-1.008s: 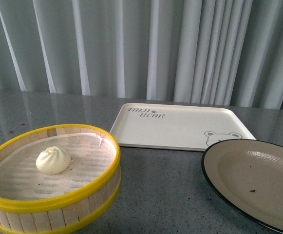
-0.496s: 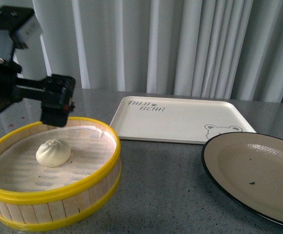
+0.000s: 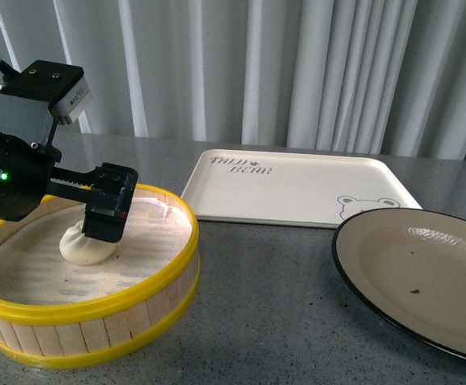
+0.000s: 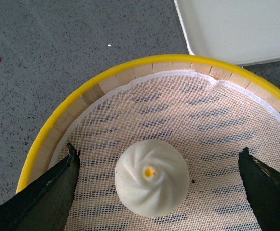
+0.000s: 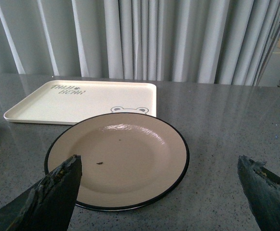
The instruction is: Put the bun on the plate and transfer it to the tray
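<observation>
1. Front view: nearest on the left, a yellow-rimmed steamer basket (image 3: 136, 297) stands on the grey speckled worktop (image 3: 265, 305).
2. The bun (image 3: 84, 249) lies inside the basket on its mesh liner, left of the basket's middle.
3. The left tool (image 3: 96, 228) hangs over the bun inside the basket rim, and one dark finger (image 3: 106, 215) covers the bun's upper right part.
4. In the left wrist view the left tool (image 4: 159, 150) is spread wide. Its fingers (image 4: 53, 192) stand on either side of the bun (image 4: 152, 177), clear of it, and hold nothing.
5. The same view shows the bun's swirled top with a small yellow dot, the basket (image 4: 130, 67) rim around it, and a corner of the tray (image 4: 236, 24) beyond.
6. On the near right, the plate (image 3: 425, 273) sits bare on the worktop, apart from the basket.
7. In the right wrist view the right tool (image 5: 159, 161) is spread wide and empty, with the plate (image 5: 125, 159) seen between its fingers.
8. Behind the plate lies the tray (image 3: 297, 196), its bear face at the corner just beside the plate's rim.
9. The right wrist view shows the tray (image 5: 82, 101) unloaded.
10. Farthest back, pale curtains (image 3: 297, 72) hang behind the worktop.
</observation>
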Robot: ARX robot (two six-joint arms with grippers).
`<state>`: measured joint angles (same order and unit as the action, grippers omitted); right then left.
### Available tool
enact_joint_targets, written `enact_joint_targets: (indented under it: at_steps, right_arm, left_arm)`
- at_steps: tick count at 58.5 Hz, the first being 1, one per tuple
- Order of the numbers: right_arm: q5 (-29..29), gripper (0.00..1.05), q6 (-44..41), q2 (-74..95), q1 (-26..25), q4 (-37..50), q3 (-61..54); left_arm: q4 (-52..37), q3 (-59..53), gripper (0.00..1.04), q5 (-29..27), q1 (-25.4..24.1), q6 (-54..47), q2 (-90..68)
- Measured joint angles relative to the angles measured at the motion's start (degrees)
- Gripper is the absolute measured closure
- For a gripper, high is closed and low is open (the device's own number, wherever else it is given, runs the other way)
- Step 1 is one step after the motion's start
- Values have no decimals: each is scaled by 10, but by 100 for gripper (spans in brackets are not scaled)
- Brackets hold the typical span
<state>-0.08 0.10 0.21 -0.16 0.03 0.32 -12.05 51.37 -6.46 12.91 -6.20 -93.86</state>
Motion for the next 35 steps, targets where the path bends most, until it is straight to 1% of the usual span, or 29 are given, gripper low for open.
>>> enact_joint_targets:
  at_steps: [18, 35]
  right_arm:
    - [0, 8, 0, 0, 0, 0, 0]
    - [0, 8, 0, 0, 0, 0, 0]
  left_arm:
    - [-12, -2, 7, -12, -7, -2, -33]
    - [-35, -2, 7, -16, -23, -1, -53]
